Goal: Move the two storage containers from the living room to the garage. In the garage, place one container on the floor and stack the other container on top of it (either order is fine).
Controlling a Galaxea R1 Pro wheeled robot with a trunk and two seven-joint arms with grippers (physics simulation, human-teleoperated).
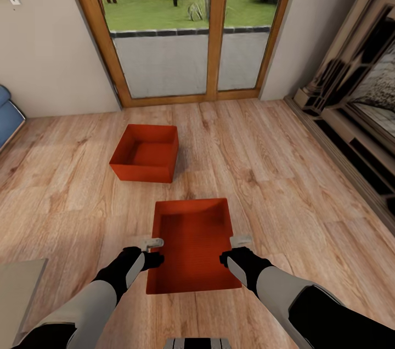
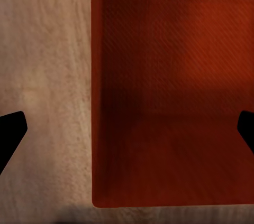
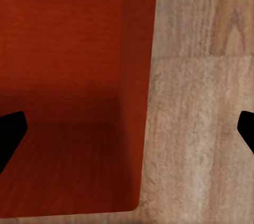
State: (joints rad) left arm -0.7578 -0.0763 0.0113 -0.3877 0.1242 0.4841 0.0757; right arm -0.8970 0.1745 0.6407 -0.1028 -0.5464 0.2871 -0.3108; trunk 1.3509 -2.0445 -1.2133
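We are in the living room, on the wood-plank floor (image 1: 285, 173), with the near storage container (image 1: 193, 245) at lower centre of the head view, directly ahead of us. Its long axis runs straight away from us, toward the glass doors (image 1: 186, 25) at the top of the frame. The second storage container (image 1: 147, 152) sits farther off, at centre left, apart from the first and turned slightly.

The relation that matters: the near bin lies between the two tools. Our left tool (image 1: 154, 241) hangs over its left long wall, our right tool (image 1: 240, 240) over its right long wall, both about midway along the bin. Neither arm is clearly nearer; the set-up looks made for a two-sided lift.

In the left wrist view the left tool (image 2: 127, 131) stands wide, its dark fingertips (image 2: 11, 129) at opposite edges of the frame with the bin's wall between them. The right tool (image 3: 127, 131) is likewise spread wide astride the other wall. Neither holds anything yet.

We judge the next move is to lower both tools so each straddles its wall, then close.
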